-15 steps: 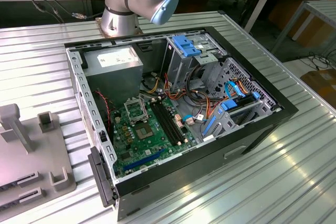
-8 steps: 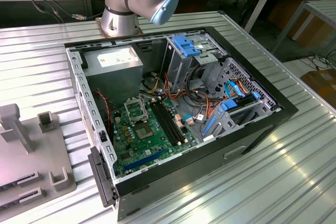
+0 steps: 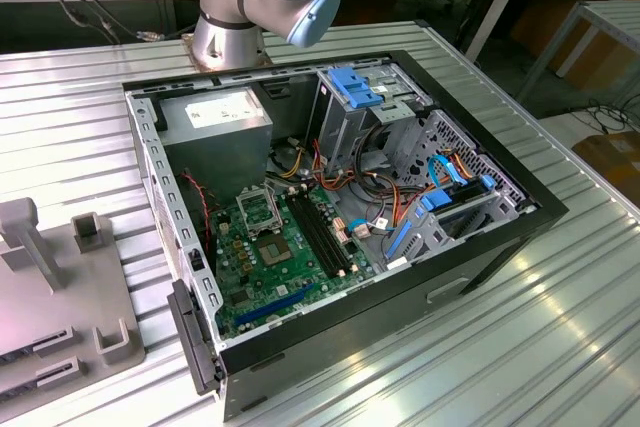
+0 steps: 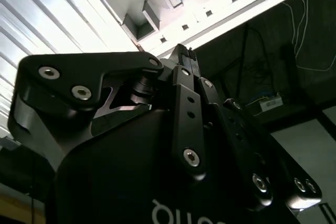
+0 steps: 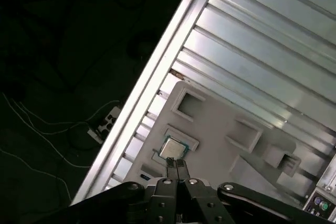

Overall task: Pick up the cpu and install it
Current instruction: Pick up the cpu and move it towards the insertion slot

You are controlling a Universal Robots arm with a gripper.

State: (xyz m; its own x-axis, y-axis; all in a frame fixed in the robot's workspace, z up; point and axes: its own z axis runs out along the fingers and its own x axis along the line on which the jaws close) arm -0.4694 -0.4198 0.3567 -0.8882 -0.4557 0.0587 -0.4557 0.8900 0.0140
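— Silver-grey cpu (image 5: 172, 149) sits in a pocket of the pale tray (image 5: 220, 145) on the ribbed surface (image 5: 262, 35). Claw?
— Claw (image 5: 176, 165) is closed, tips together, holding nothing. Cpu lies straight ahead of the tips, near but apart. It's square, no long axis.

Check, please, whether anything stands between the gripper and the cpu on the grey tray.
Nothing visible does. In the first wrist view the gripper, shut, points toward the cpu, which lies uncovered in a recess of the grey tray. No object crosses the gap between them.
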